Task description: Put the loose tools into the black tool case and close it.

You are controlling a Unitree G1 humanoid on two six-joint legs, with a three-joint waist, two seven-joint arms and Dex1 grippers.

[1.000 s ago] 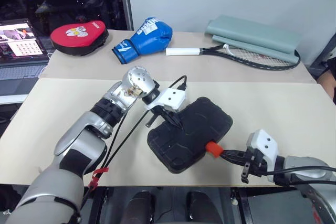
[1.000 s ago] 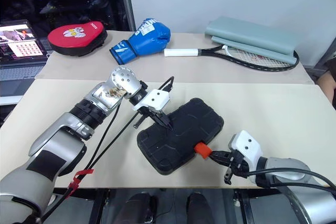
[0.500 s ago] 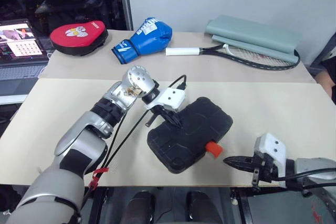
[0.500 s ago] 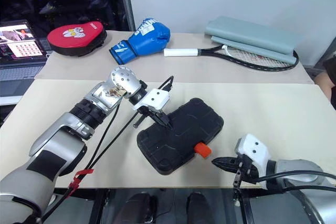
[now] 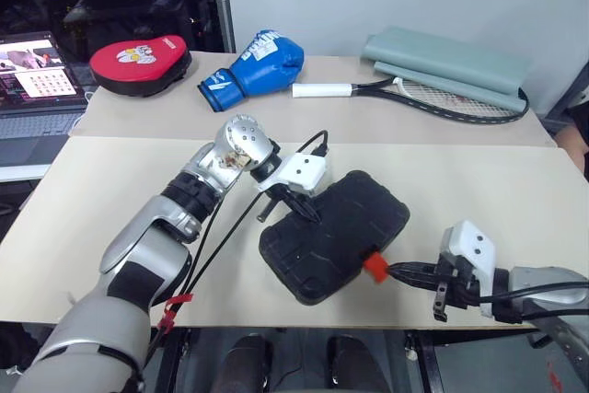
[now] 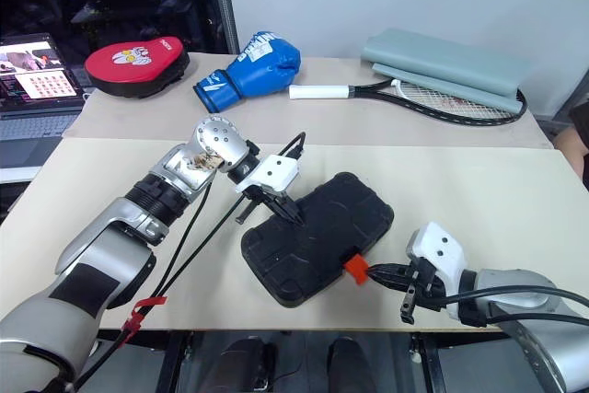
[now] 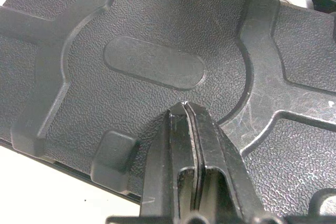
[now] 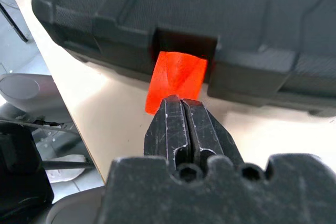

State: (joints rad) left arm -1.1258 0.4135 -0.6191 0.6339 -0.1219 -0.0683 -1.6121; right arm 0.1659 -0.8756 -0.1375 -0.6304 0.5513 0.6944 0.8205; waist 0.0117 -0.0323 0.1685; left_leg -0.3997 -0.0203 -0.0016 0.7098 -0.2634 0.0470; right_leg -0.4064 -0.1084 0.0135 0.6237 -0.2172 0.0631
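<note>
The right gripper (image 5: 394, 271), jaws pressed together, has come back to the orange latch (image 5: 375, 267) after drawing off a moment ago (latching probably unfinished). The left gripper (image 5: 305, 210), jaws likewise together, pins the black tool case (image 5: 336, 232) lid.

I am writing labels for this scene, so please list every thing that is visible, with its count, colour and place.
Moulded-plastic tool case: one, black, closed, front table centre.
Latch: one, orange, on the case's near edge.
Punch pad: one, red and black, back table, far left.
Boxing glove: one, blue, back table, beside the pad.
Tennis racket: one, black frame, white grip, back table right.
Folded cover: one, grey-green, behind the racket.
Laptop: one, screen lit, far left.
Left gripper: shut, tips on the case lid.
Right gripper: shut, tips at the latch.
</note>
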